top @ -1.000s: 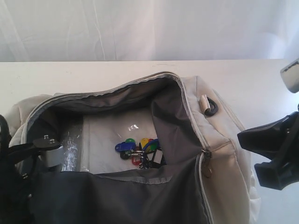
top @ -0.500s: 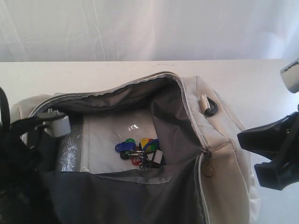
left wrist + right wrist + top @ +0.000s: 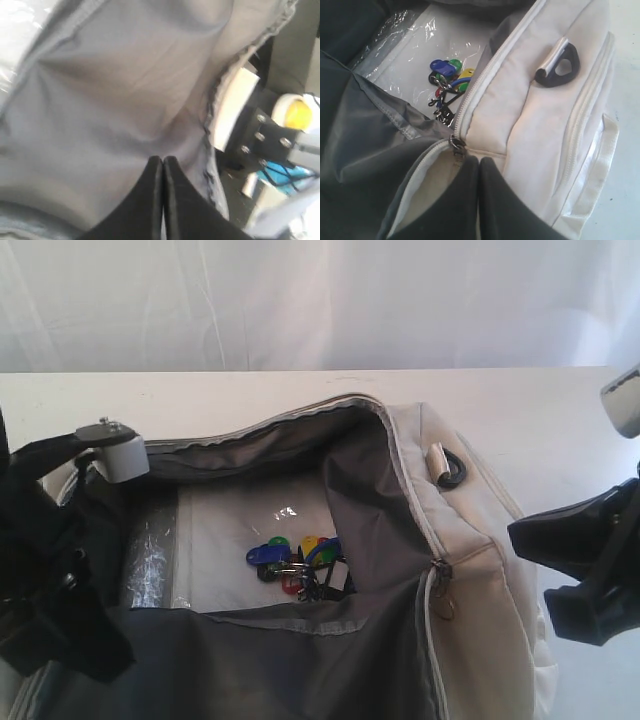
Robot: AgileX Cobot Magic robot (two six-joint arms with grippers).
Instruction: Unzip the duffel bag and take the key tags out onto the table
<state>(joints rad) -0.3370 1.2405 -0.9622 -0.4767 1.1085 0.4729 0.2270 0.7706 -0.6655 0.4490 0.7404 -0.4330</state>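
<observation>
The cream duffel bag (image 3: 470,530) lies unzipped on the white table (image 3: 200,400), its dark grey lining showing. The key tags (image 3: 298,562), a small coloured bunch, rest on the bag's floor; the right wrist view also shows the key tags (image 3: 449,75). My left gripper (image 3: 163,161) is shut, its tips over the grey lining (image 3: 115,100), nothing visible between them. The left arm (image 3: 50,570) stands at the bag's left end. My right gripper (image 3: 479,161) is shut and empty, tips in the air to the right of the zipper slider (image 3: 456,142), by the bag's right side.
A clear plastic sheet (image 3: 230,530) covers the bag's floor under the tags. A black strap ring (image 3: 452,468) sits on the bag's right side. A white curtain (image 3: 320,300) hangs behind the table. Bare tabletop lies behind the bag.
The left arm has lifted up and back at the bag's left end, and its jaws have gone from open to shut. The right arm and the key tags have not moved.
</observation>
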